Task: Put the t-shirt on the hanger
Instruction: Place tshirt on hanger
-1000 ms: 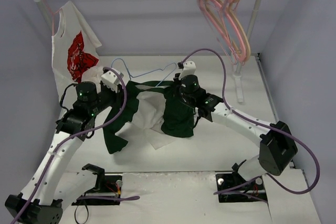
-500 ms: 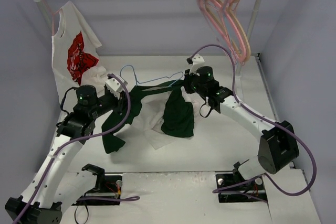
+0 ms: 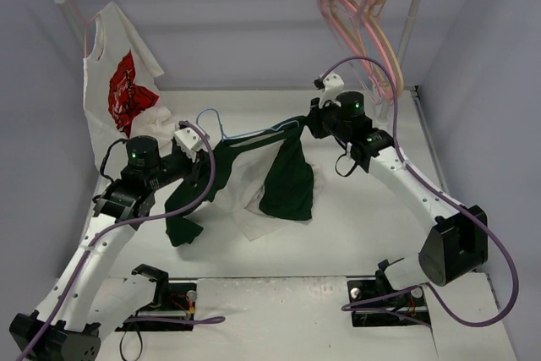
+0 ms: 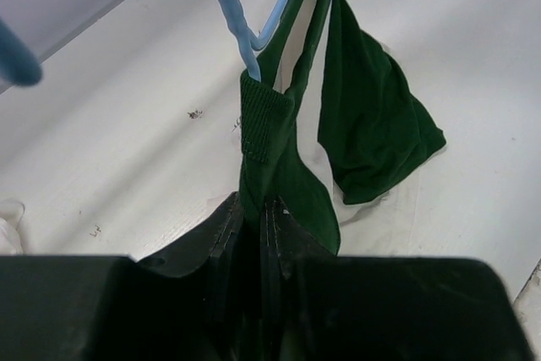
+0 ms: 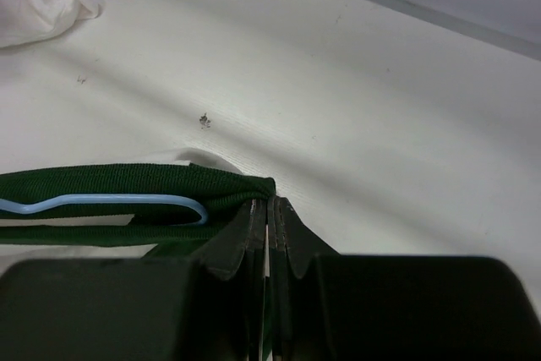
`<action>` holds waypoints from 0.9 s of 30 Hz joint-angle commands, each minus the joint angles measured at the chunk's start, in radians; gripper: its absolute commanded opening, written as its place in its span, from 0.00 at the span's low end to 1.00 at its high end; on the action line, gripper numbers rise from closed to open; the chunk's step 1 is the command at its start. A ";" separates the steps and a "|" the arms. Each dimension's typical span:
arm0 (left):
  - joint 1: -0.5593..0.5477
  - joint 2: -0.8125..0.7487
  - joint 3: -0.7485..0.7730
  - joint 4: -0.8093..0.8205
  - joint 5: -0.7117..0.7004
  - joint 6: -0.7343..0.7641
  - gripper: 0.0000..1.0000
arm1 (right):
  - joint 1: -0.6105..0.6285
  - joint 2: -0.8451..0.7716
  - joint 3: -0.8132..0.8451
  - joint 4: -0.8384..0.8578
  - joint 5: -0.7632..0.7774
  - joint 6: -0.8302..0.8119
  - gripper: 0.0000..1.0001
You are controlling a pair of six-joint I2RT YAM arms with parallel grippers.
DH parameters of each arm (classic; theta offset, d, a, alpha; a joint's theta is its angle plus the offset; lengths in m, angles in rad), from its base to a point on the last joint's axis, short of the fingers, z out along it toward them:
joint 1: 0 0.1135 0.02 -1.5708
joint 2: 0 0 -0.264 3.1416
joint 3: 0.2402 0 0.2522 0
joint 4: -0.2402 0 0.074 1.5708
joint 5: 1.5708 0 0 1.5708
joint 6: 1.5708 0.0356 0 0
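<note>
The t-shirt (image 3: 286, 182) strung along the hanger (image 3: 250, 134), not yet settled
Its body sags to the table (image 3: 363, 226) between the arms. Left tool (image 4: 258, 209) and right tool (image 5: 269, 207) are each clamped on the green collar, and the hanger runs inside that collar. It seems threaded; the shoulders remain to be seated.

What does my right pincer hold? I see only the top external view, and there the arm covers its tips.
Observer: The right wrist view shows the right pincer shut on a green ribbed band of the t-shirt; the blue wire of the hanger lies inside that band's fold.
Operator: And the other one?
Observer: In the left wrist view the left pincer is shut on green fabric too, and the blue wire comes out of the band just above it.
</note>
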 commanded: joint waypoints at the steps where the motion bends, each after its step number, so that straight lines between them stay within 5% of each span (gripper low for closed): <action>1: 0.012 0.007 0.083 0.026 -0.011 0.024 0.00 | -0.028 -0.057 0.085 -0.005 0.023 -0.054 0.00; 17: -0.019 0.081 0.331 -0.060 -0.102 0.006 0.00 | 0.208 0.010 0.453 -0.295 -0.008 -0.168 0.00; 24: -0.040 0.115 0.498 -0.095 -0.042 0.044 0.00 | 0.264 0.177 0.913 -0.497 -0.046 -0.274 0.00; 27: -0.040 0.090 0.516 -0.109 -0.017 0.057 0.00 | 0.262 0.196 0.961 -0.511 -0.002 -0.337 0.00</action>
